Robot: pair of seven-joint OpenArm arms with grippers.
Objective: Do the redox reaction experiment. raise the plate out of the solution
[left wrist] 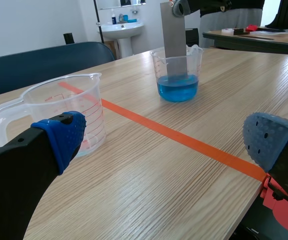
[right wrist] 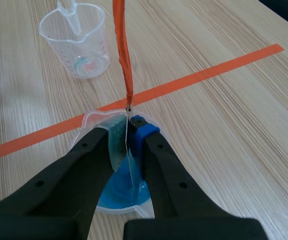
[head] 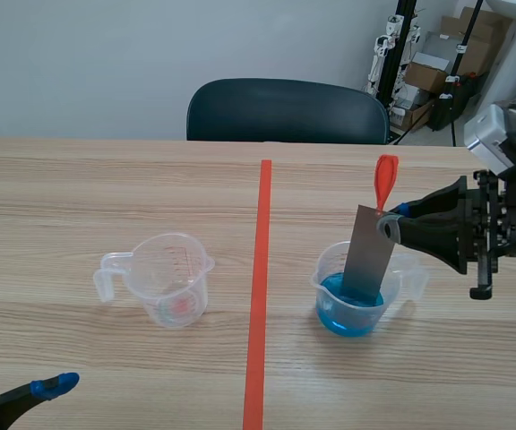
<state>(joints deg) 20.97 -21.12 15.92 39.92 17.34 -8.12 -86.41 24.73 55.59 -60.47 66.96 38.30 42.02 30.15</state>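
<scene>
A grey metal plate (head: pixel 368 255) stands upright in a clear beaker (head: pixel 356 291) with its lower end in blue solution (head: pixel 348 315). An orange-red strap (head: pixel 385 181) rises from the plate's top. My right gripper (head: pixel 392 220) is shut on the plate's upper corner, coming in from the right. In the right wrist view the plate (right wrist: pixel 129 155) shows edge-on between the fingers, above the blue solution (right wrist: pixel 119 192). The left wrist view shows the plate (left wrist: pixel 173 40) in the beaker (left wrist: pixel 178 74) far ahead. My left gripper (left wrist: pixel 159 150) is open and holds nothing, low at the table's near left corner (head: pixel 52 385).
A second clear measuring cup (head: pixel 164 278) with a little reddish residue stands left of the orange tape line (head: pixel 260 287); it is close ahead of my left gripper (left wrist: pixel 59 112). A dark chair (head: pixel 285 112) is behind the table. Boxes and stands are at the back right.
</scene>
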